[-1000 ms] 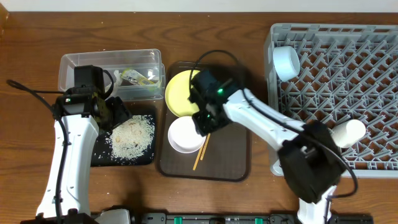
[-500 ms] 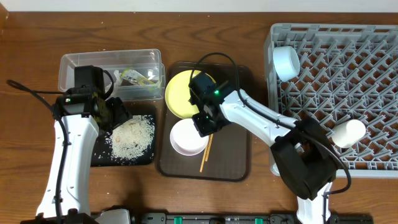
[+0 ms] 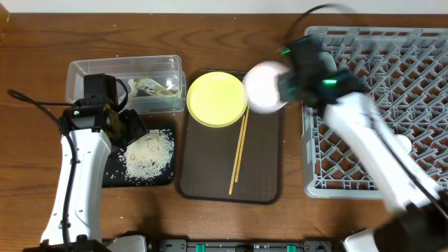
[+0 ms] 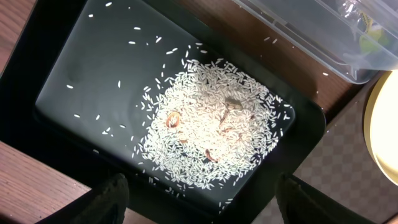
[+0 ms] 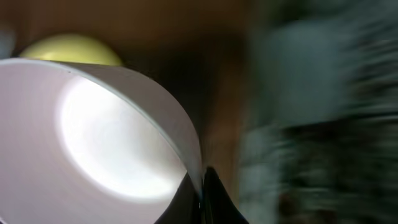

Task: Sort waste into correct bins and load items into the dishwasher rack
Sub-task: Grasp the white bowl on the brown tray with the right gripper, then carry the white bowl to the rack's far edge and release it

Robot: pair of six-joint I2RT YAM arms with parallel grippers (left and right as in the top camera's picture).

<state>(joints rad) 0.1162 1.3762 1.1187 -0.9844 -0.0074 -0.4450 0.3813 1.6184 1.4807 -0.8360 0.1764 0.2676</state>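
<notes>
My right gripper [image 3: 281, 89] is shut on the rim of the white bowl [image 3: 262, 87] and holds it in the air between the yellow plate [image 3: 215, 99] and the grey dishwasher rack [image 3: 392, 105]. The right wrist view shows the fingers [image 5: 202, 180] pinching the bowl [image 5: 93, 137]; that view is blurred. The wooden chopsticks [image 3: 239, 150] lie on the brown serving tray [image 3: 262, 171]. My left gripper [image 3: 129, 127] is open and empty over the black tray [image 3: 115, 175] of rice [image 3: 148, 152]. The left wrist view shows the gripper [image 4: 202, 194] and the rice [image 4: 217, 130].
The clear tub [image 3: 105, 73] behind the black tray holds the green-and-orange wrapper [image 3: 155, 87]. My right arm crosses the rack's left side and hides what stands there. Wood table surrounds everything.
My right gripper lifted the white bowl off the brown tray and carried it up and right toward the rack. The chopsticks shifted on the tray. The left arm has not moved.
</notes>
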